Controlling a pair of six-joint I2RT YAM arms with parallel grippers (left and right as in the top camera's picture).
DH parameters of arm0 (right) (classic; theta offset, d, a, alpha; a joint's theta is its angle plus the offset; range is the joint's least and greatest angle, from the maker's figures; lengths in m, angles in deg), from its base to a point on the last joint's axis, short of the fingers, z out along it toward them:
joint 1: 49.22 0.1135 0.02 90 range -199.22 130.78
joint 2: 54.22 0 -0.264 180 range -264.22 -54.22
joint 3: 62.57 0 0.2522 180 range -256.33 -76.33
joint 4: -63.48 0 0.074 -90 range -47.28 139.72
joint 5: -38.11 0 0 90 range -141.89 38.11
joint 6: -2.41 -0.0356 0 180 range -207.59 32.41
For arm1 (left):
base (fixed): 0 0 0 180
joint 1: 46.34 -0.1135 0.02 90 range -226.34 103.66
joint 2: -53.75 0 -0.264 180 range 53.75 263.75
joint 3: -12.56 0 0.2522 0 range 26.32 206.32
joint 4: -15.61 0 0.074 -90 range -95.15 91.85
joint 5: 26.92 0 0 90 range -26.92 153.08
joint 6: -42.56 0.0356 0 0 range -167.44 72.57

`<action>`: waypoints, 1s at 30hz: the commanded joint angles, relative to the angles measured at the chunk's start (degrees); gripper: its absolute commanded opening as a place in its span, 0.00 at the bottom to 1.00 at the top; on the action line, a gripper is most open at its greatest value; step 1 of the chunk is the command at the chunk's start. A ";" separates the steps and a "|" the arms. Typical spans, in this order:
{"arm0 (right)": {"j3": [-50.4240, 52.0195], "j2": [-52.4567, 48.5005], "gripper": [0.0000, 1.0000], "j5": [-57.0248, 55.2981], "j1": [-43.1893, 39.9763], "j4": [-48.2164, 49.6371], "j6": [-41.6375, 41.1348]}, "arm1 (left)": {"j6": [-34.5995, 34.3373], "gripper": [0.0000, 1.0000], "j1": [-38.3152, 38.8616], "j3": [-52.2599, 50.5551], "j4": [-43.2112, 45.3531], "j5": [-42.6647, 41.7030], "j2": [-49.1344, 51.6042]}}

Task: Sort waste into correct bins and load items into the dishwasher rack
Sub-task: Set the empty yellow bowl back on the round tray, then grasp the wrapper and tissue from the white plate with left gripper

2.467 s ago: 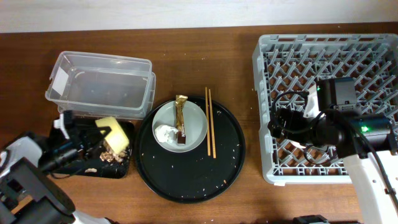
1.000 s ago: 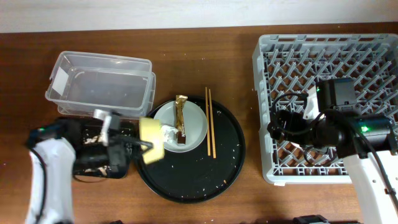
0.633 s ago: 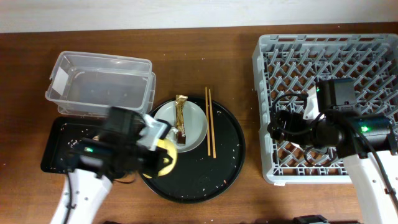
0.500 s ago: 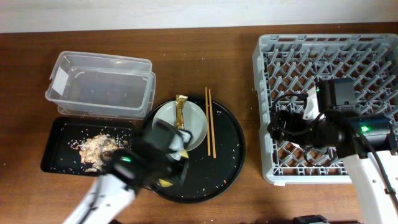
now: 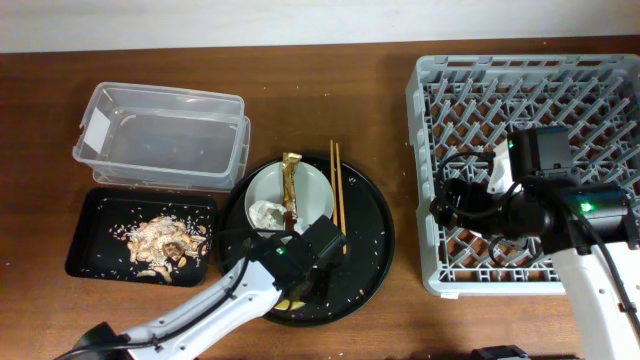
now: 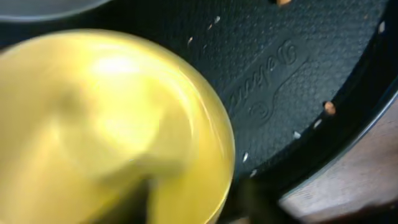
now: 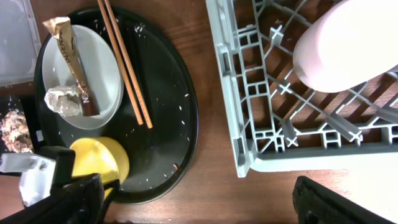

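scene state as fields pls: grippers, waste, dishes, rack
left gripper: letting go of the yellow bowl, over the round tray
right gripper: open, empty, over the rack
scraps: in the shallow black tray
tissue, wrapper: on the plate
chopsticks: on the round tray, by the plate
clear box: nothing visible inside
pink cup: in the rack

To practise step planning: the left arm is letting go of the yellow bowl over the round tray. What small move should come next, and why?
Probably finish releasing the small yellow bowl onto the bare round black tray: food scraps lie in the shallow black tray, and the right gripper is at the dishwasher rack.
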 commanded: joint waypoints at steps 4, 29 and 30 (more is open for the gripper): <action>0.13 -0.09 0.98 -0.11 -0.31 0.00 -0.09 | 3.26 0.79 -2.49 13.66 -8.02 12.48 -3.34; 0.13 -0.09 0.98 -0.50 -0.31 0.00 0.98 | 17.16 0.30 -24.94 10.73 8.92 6.01 20.72; 0.13 -0.09 0.98 -0.48 -0.31 -0.09 0.98 | 17.14 0.09 -24.94 10.75 8.90 5.99 20.79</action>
